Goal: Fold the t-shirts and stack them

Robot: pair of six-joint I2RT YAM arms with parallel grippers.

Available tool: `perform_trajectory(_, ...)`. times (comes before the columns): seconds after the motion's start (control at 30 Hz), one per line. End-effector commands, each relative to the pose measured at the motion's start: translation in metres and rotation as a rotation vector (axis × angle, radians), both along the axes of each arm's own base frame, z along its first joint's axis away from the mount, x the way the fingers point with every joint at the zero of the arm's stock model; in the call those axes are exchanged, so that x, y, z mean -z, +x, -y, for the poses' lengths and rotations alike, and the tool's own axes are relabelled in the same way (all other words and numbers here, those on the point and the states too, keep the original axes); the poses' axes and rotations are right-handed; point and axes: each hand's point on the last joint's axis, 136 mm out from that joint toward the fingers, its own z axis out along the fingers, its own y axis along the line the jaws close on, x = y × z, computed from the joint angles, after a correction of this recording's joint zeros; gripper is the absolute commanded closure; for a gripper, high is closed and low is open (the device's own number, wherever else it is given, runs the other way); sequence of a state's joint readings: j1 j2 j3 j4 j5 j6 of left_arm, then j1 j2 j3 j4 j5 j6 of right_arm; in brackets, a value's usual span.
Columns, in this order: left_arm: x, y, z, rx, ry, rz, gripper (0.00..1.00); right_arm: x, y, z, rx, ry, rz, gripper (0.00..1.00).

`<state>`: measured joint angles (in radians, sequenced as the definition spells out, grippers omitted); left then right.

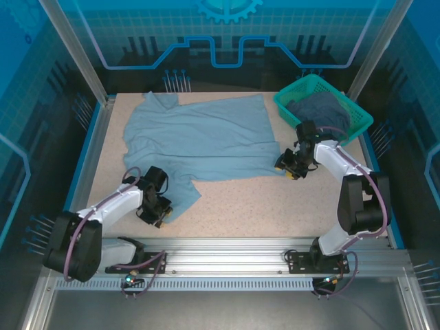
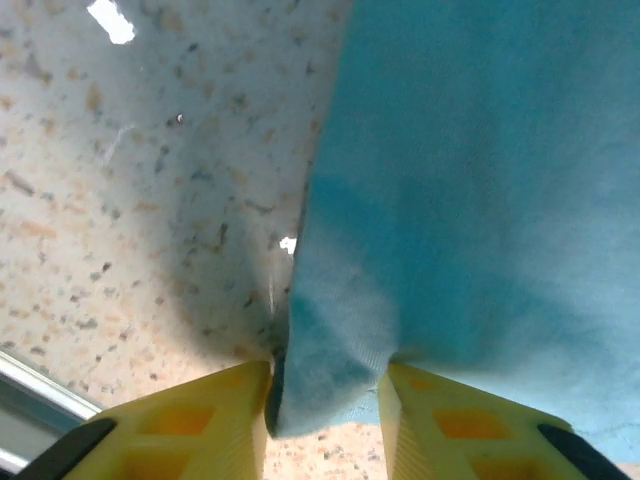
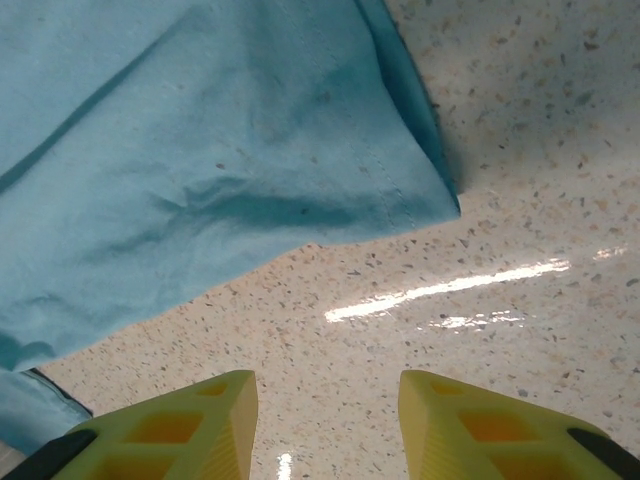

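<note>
Pale blue-grey cotton t-shirt point(image 1: 206, 134) lies spread on the speckled table point(image 1: 275, 206). The left gripper point(image 2: 325, 385) is closing on its near corner. The right gripper point(image 3: 328, 395) hangs parted, empty, just beside the hem corner. It needs that corner next, I'd say, then the fold. Darker slate t-shirt point(image 1: 320, 106) sits in the teal mesh basket point(image 1: 357, 117).

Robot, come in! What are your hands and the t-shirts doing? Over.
Left hand closing on pale t-shirt, near edge. Right hand open above table, beside its corner. Darker t-shirt in green basket. Nothing in the way.
</note>
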<state>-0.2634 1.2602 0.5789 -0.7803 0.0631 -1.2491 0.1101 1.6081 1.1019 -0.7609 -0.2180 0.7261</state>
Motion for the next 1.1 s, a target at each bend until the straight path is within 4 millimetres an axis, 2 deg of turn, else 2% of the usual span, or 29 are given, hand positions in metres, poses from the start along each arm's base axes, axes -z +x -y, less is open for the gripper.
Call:
perform_trajectory(0.0, 0.007, 0.011, -0.005, 0.036, 0.030, 0.035, 0.72, 0.003, -0.004, -0.002, 0.017, 0.016, -0.018, 0.58)
perform_trajectory(0.13, -0.002, 0.018, -0.010, 0.008, 0.057, 0.082, 1.00, 0.006, -0.003, -0.001, 0.036, 0.018, -0.021, 0.58)
perform_trajectory(0.3, -0.033, 0.000, -0.027, -0.048, 0.126, 0.098, 1.00, 0.017, -0.002, 0.007, 0.104, -0.027, -0.046, 0.60)
perform_trajectory(0.37, -0.038, -0.005, -0.030, -0.073, 0.126, 0.110, 1.00, 0.023, 0.000, 0.014, 0.140, -0.054, -0.058, 0.61)
perform_trajectory(0.5, -0.034, -0.008, -0.027, -0.102, 0.102, 0.114, 1.00, 0.035, -0.002, 0.027, 0.207, -0.102, -0.107, 0.61)
perform_trajectory(0.73, -0.037, -0.009, -0.030, -0.100, 0.119, 0.118, 1.00, 0.055, 0.017, 0.021, 0.197, -0.076, -0.097, 0.62)
perform_trajectory(1.07, -0.040, -0.010, -0.032, -0.099, 0.128, 0.121, 1.00, 0.068, 0.029, 0.023, 0.152, -0.122, -0.086, 0.73)
